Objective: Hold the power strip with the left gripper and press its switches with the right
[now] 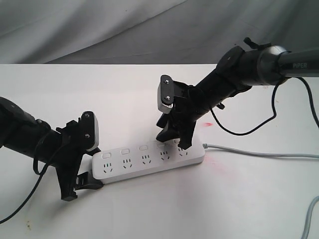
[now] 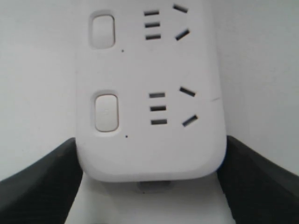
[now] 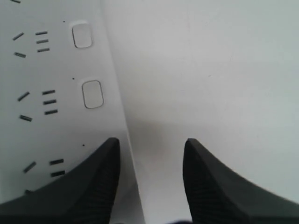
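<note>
Two hands to log. State of each? (Chief)

Left hand (image 1: 79, 188): clamped on the rounded left end of the power strip (image 1: 149, 159), one black finger (image 2: 42, 186) against each long side. Right hand (image 1: 173, 140): fingers apart, tips down at the strip's opposite end, where the cord (image 1: 259, 153) leaves it. (Field)

Location of the strip? (Chief)

Flat on the white worktop (image 1: 249, 204), sockets up, near the middle. It lies left to right in the exterior view, and the cord runs off toward the right edge. (Field)

What does one camera give that another withholds? (Chief)

Only the exterior view takes in both arms and the strip's full length with its row of switches (image 1: 124, 151). There the right hand stands in front of the cord end of that row. The left wrist view gives the clamp at close range: two switches, two socket sets (image 2: 159, 108) and both fingers meeting the strip's sides. The right wrist view settles the spread. One finger (image 3: 103, 182) lies over the strip's switch-side edge, the other over bare worktop beside it, with a clear gap between. Whether that finger touches a switch, I cannot tell. (Field)

Any legible writing? (Chief)

White lettering (image 1: 305, 65) reading "PiPER" on the right arm (image 1: 249, 67), exterior view only. Faint pink marks (image 1: 215, 160) on the worktop near the cord end. (Field)
</note>
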Controlling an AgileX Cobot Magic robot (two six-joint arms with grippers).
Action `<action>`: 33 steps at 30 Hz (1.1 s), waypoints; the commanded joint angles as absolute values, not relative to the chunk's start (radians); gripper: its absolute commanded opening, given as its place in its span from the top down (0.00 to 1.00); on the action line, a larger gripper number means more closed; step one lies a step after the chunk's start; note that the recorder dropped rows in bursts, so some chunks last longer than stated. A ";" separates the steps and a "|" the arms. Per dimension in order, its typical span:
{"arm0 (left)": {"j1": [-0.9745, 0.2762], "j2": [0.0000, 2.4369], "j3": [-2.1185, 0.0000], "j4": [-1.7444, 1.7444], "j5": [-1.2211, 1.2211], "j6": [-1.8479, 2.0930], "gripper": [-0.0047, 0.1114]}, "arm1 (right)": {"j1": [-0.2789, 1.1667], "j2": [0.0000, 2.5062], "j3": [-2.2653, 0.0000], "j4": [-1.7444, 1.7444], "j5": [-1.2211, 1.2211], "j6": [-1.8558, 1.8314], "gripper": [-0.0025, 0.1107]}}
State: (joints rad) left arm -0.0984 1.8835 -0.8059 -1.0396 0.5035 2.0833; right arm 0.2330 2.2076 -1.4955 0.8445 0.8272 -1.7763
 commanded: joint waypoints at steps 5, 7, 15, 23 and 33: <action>-0.104 1.886 -0.809 -1.030 0.470 2.092 0.47 | 0.232 2.206 -1.490 0.849 0.826 -1.782 0.61; -0.104 1.886 -0.809 -1.030 0.470 2.092 0.47 | 0.232 2.206 -1.490 0.849 0.836 -1.782 0.61; -0.104 1.886 -0.809 -1.030 0.470 2.092 0.47 | 0.232 2.206 -1.455 0.844 0.842 -1.801 0.61; -0.104 1.886 -0.809 -1.030 0.470 2.092 0.47 | 0.232 2.237 -1.450 0.853 0.825 -1.809 0.61; -0.104 1.886 -0.809 -1.030 0.470 2.092 0.47 | 0.232 2.259 -1.450 0.862 0.804 -1.809 0.61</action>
State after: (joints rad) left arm -0.0984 1.8835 -0.8059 -1.0396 0.5035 2.0833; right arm 0.2330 2.2287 -1.4618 0.9123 0.8488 -1.7934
